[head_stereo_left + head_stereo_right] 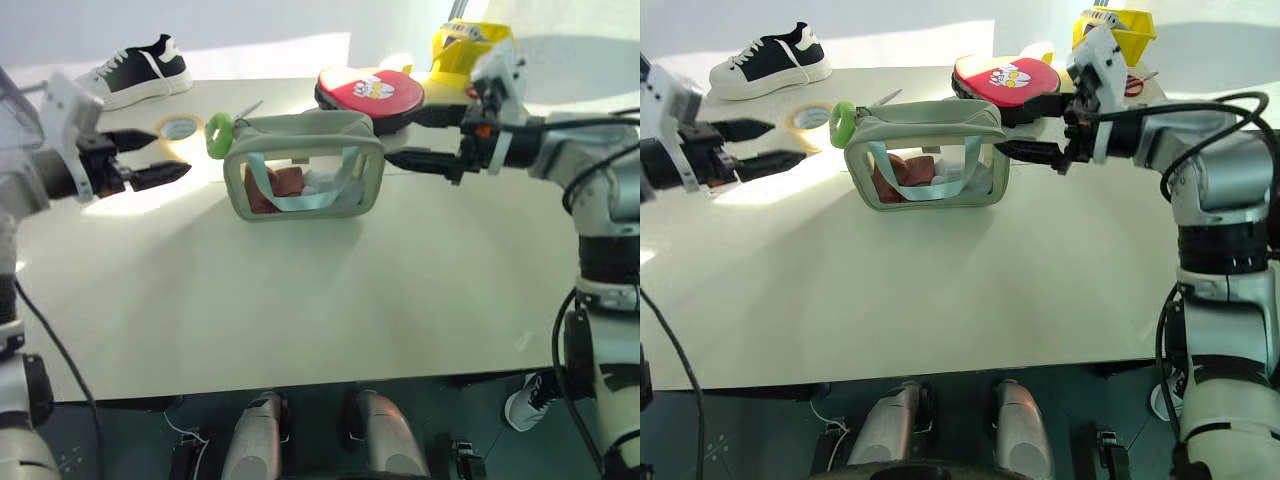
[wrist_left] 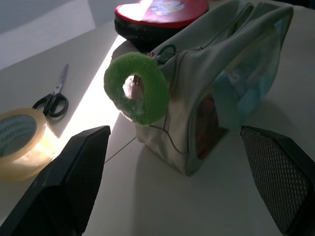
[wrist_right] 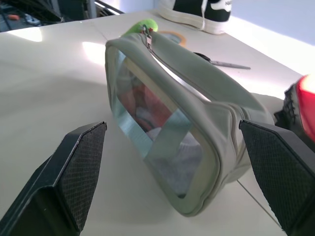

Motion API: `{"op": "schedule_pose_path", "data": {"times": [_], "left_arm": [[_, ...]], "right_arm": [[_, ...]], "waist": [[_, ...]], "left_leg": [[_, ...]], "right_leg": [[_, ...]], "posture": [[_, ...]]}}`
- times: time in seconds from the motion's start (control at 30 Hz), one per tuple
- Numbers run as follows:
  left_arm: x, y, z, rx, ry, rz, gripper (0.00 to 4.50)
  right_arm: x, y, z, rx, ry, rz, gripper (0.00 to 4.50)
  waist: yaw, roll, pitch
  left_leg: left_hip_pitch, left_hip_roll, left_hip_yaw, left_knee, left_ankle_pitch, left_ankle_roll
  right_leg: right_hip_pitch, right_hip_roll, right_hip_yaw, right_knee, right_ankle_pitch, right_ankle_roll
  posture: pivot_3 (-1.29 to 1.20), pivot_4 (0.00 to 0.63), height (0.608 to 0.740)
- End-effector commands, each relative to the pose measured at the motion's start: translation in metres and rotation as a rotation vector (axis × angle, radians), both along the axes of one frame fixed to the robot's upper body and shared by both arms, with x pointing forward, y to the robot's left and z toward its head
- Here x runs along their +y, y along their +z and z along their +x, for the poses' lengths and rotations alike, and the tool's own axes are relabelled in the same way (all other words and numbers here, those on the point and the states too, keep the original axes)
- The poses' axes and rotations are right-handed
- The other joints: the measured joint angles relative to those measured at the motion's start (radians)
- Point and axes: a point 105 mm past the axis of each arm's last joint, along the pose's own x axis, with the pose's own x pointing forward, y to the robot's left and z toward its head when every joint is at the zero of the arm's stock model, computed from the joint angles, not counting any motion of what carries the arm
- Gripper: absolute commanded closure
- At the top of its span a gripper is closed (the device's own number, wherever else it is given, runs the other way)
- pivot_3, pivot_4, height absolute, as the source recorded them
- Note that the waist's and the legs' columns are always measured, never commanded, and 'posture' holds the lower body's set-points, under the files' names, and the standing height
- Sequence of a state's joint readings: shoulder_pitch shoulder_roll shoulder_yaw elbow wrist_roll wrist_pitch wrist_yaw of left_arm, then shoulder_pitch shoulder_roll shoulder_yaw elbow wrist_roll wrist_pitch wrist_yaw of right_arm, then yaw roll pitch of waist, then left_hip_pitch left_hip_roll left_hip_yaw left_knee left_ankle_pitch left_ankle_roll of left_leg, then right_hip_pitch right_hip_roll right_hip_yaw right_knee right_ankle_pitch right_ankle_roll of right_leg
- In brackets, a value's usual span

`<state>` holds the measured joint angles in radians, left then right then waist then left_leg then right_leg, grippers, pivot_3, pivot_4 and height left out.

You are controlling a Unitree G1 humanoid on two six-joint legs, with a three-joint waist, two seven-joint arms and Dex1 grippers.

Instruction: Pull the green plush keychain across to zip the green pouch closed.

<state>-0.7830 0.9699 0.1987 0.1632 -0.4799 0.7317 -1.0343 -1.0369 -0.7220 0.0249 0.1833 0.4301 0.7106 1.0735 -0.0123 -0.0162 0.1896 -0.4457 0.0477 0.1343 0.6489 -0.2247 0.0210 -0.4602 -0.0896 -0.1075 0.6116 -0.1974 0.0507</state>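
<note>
**Pouch standing between two open grippers**

One pale sage-green pouch (image 1: 303, 165) with a clear plastic window is standing upright on the cream tabletop (image 1: 300, 310), its reddish and white contents blurring behind a light blue strap. One lime-green fuzzy ring keychain (image 1: 219, 135) is hanging at the pouch's left end. The left gripper (image 1: 150, 158) and right gripper (image 1: 408, 158) are flanking the pouch, jaws spread wide, gripping nothing. Behind are lying one tape roll (image 1: 180, 128), one pair of scissors (image 2: 53, 98) partly hidden, one red round pad (image 1: 372, 92) bearing an unreadable picture, one black-and-white sneaker (image 1: 135, 72), and one yellow bin (image 1: 470, 45) partly hidden by the right arm.
</note>
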Motion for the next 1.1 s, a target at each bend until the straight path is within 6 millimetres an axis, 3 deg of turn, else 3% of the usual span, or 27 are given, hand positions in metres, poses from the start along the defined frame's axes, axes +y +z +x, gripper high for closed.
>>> {"op": "schedule_pose_path", "data": {"times": [0.03,0.2,0.63,0.83,0.97,1.1], "left_arm": [[0.004,0.011,0.003,-0.051,0.016,0.020,0.02],[0.005,0.018,0.010,-0.085,0.049,0.005,0.02],[0.009,0.025,0.017,-0.119,0.062,0.011,0.02],[0.002,0.021,0.021,-0.127,0.061,-0.008,0.02],[0.001,0.019,0.019,-0.124,0.057,-0.006,0.00],[0.009,0.015,0.028,-0.120,0.124,-0.059,0.00]], "right_arm": [[0.002,0.015,0.005,-0.065,0.002,0.011,0.00],[0.004,0.011,0.010,-0.092,-0.005,-0.016,0.00],[0.048,0.002,0.033,-0.185,0.071,-0.136,0.00],[0.058,-0.021,0.050,-0.195,0.070,-0.232,0.00],[0.061,-0.029,0.045,-0.190,0.134,-0.272,1.34],[0.062,-0.034,0.045,-0.189,0.140,-0.284,3.50]], "waist": [[-0.001,0.000,0.000],[-0.001,0.000,0.000],[-0.005,0.000,0.000],[-0.002,0.000,0.000],[-0.005,0.000,0.000],[-0.005,0.000,0.000]], "left_leg": [[0.000,0.000,0.000,0.000,0.000,0.000],[0.000,0.001,0.000,0.001,0.001,-0.001],[0.001,0.001,0.001,0.002,0.002,-0.003],[0.001,0.001,0.002,0.003,0.002,-0.003],[0.001,0.001,0.002,0.004,0.004,-0.006],[0.002,0.001,0.002,0.004,0.006,-0.009]], "right_leg": [[0.000,0.000,0.000,0.000,0.000,0.000],[0.000,0.001,0.000,0.003,0.001,0.001],[0.000,0.002,0.000,0.005,0.001,0.001],[0.000,0.002,0.000,0.006,0.001,0.001],[0.000,0.002,0.000,0.007,0.001,0.002],[0.000,0.002,0.000,0.008,0.001,0.002]], "posture": [[0.00,0.150,0.740],[0.00,0.150,0.740],[0.00,0.150,0.740],[0.00,0.150,0.740],[0.00,0.150,0.740],[0.00,0.150,0.740]]}}
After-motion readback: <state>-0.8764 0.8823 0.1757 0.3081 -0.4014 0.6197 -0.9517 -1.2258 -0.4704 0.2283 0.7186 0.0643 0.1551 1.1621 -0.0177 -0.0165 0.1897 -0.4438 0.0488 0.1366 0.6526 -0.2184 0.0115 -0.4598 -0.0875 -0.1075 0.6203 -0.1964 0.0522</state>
